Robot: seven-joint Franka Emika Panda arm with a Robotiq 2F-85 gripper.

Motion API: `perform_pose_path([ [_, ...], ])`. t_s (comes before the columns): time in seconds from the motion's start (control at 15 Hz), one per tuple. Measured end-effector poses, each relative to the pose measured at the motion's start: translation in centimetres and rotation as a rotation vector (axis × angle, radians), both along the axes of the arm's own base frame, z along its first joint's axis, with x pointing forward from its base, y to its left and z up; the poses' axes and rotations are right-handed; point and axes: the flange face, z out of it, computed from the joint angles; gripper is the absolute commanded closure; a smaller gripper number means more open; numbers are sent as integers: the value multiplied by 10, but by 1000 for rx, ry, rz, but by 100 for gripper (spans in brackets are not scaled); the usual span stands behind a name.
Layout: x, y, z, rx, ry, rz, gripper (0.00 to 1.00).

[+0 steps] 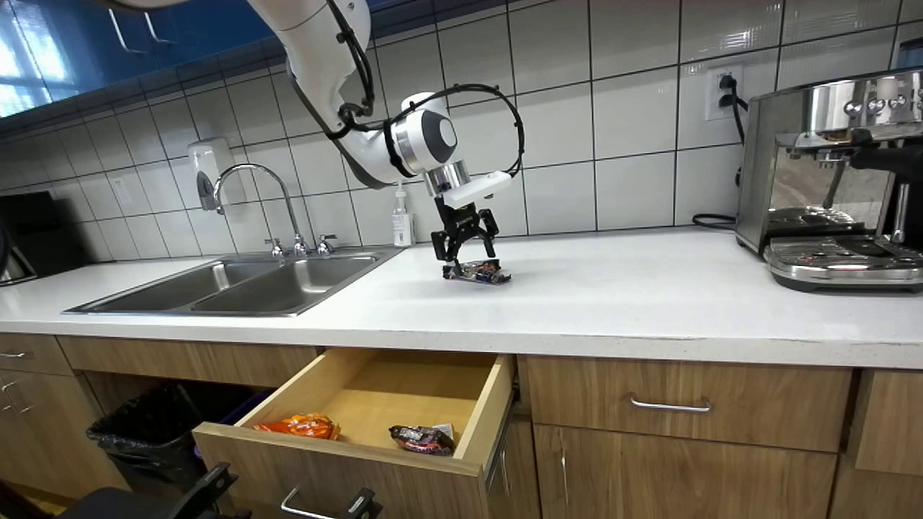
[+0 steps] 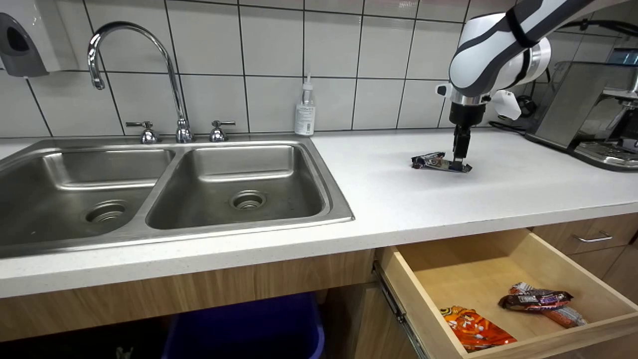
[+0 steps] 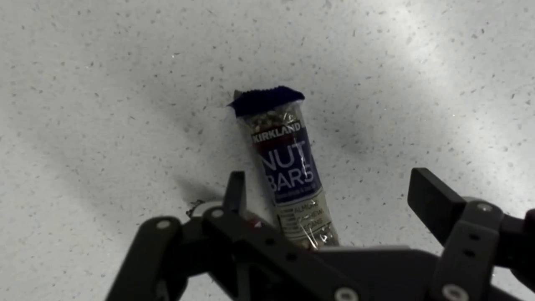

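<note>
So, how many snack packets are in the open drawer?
3: orange bag near one front corner; dark bar near the other, lying across a reddish bar. More may be hidden.

The bar (image 3: 288, 167) lay flat on the counter (image 3: 376, 83), label up, seen between the tool's (image 3: 327, 180) spread jaws in the wrist view. Its clear wrapper showed nuts around a blue label reading KIRKLAND NUT BARS; the far end was crimped and dark blue, the near end hidden. Just beside it lay a packet (image 3: 202, 207), part white, part red, mostly hidden behind the tool.
</note>
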Motion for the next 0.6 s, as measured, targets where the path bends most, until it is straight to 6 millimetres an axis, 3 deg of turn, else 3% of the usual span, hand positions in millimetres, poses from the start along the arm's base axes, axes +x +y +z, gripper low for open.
perform_pose_path([
  [0.6, 31, -1, -15, -7, 65, 26, 0],
])
